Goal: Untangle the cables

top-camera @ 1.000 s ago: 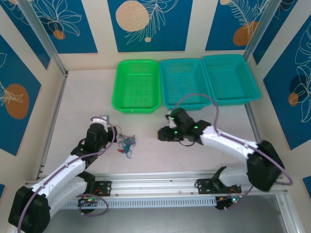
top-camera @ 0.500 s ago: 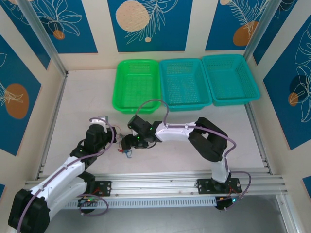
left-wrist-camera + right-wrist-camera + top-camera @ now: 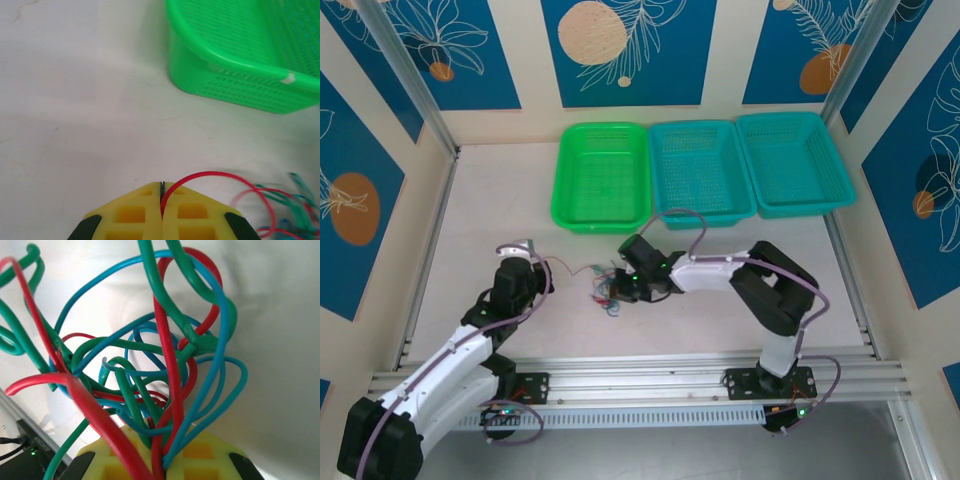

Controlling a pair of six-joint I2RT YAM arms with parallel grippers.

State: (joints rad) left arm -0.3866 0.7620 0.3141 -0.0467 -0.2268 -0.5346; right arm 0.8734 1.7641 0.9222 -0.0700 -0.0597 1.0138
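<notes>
The left gripper (image 3: 161,194) had its yellow fingers (image 3: 131,216) pressed together on one red cable (image 3: 220,176). The strand came out of the seam between them and arched away to the gripper's right. Followed outward, it ran into the rest of the cables (image 3: 287,207), a blurred knot of red, green and blue lying on the table (image 3: 75,100), off to the right of the fingertips. Ahead of that gripper and to its right stood a green basket (image 3: 235,65), apart from the wires.

The right gripper (image 3: 162,462) was clamped on the knot itself. Several red, green and blue strands went down between its closed fingers, and the loops fanned out just ahead of the tips. From above, the two grippers faced each other, with the red cable spanning the gap between them. Well beyond the right gripper, a teal basket (image 3: 702,170) stood beside the green one, and a second teal basket (image 3: 792,160) stood beside that.
</notes>
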